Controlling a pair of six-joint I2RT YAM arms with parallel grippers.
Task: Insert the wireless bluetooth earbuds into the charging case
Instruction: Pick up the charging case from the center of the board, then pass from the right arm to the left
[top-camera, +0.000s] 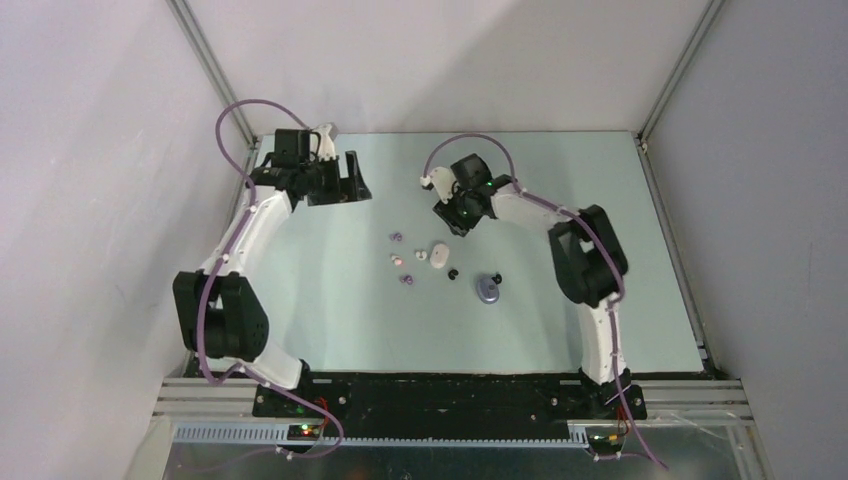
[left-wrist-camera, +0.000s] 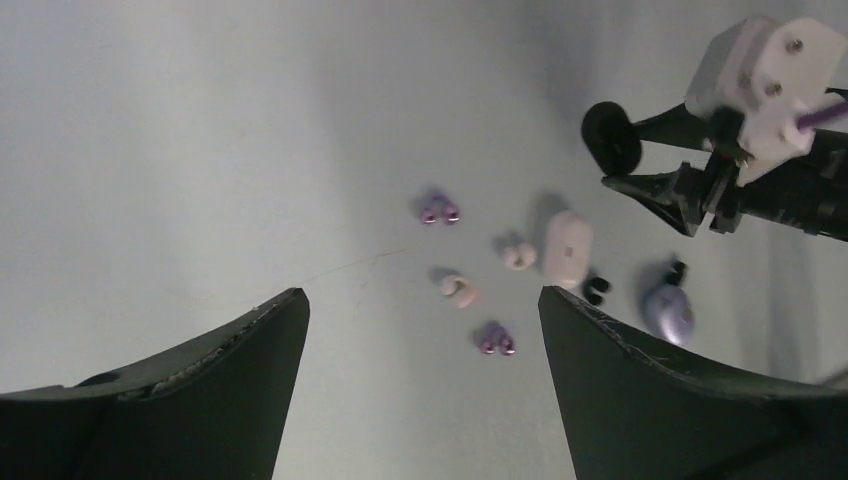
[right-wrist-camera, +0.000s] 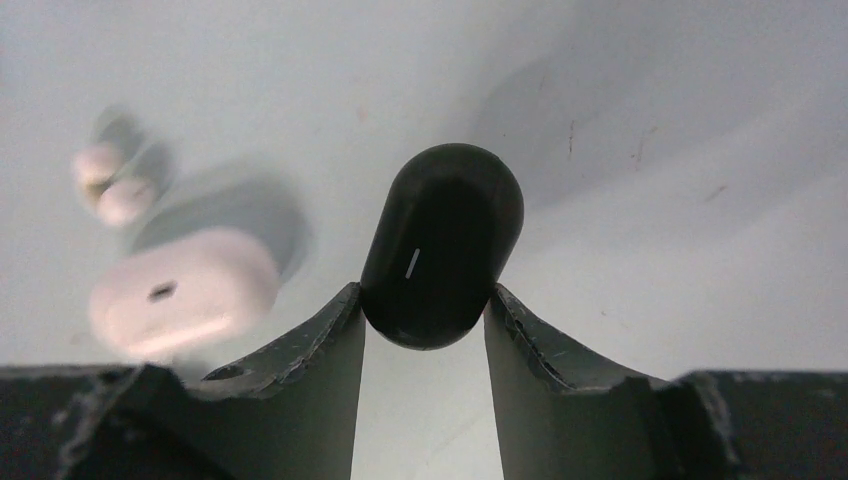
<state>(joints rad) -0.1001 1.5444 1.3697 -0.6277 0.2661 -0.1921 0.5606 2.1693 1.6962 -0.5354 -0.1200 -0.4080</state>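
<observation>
Table (top-camera: 400, 330): pale green, matte flat top that fills the middle of the overhead view.
Marks: small dark scratches on the table top in the right wrist view (right-wrist-camera: 572, 140); a thin hair-like line on it in the left wrist view (left-wrist-camera: 350, 262).
Back wall (top-camera: 450, 60): plain pale grey, rising from the table's far edge.
Side walls: one on the left (top-camera: 90, 150), one on the right (top-camera: 760, 150), both plain grey.
Corner posts: two metal bars, left (top-camera: 212, 65) and right (top-camera: 680, 65), running along the back corners.
Black plate (top-camera: 450, 395): lies along the table's near edge.
Slotted strip (top-camera: 440, 437): grey, just in front of the black plate.
</observation>
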